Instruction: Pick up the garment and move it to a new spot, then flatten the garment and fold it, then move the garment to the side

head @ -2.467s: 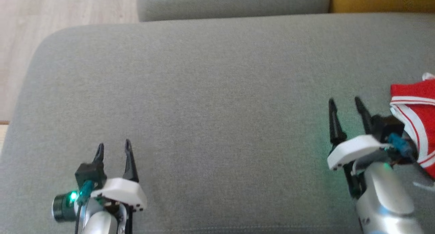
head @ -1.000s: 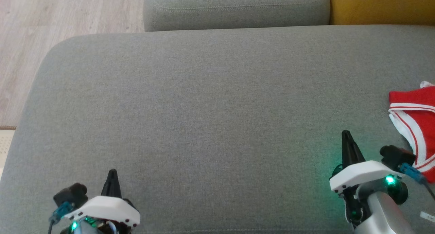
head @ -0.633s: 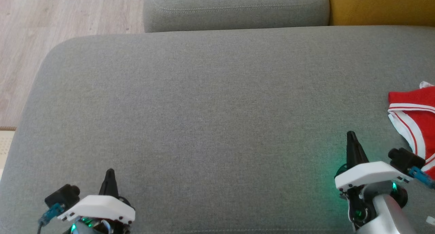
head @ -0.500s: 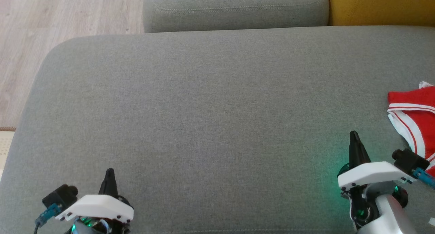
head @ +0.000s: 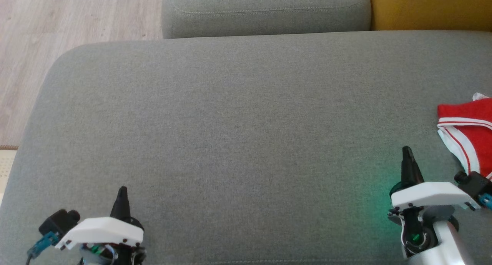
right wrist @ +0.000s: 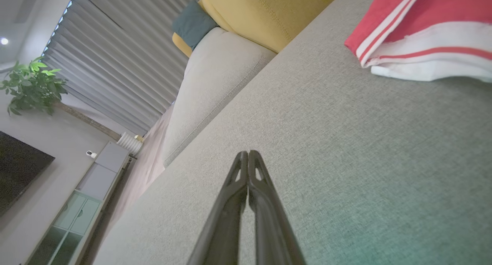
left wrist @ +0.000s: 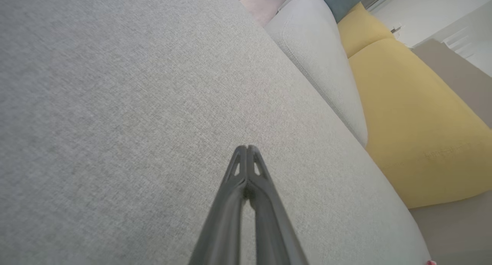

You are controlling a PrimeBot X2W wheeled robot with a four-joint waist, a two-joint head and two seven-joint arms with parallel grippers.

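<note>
From the head view we see the grey sofa seat (head: 238, 115) with the red, white-striped garment (head: 467, 120) lying on it at the far right edge of the picture, partly cut off. Our right pincer (head: 406, 154) sits at the lower right, its two fingers pressed together into one point, near the garment but apart from it. Our left pincer (head: 122, 192) is at the lower left, closed the same way and holding nothing, well apart from the garment. In the left wrist view the left pincer (left wrist: 248, 149) is closed and empty above the bare seat, with a yellow cushion (left wrist: 415, 122) beyond. In the right wrist view the right pincer (right wrist: 248, 155) is closed with nothing in it, and the garment (right wrist: 423, 26) lies on the seat at the upper right.
</note>
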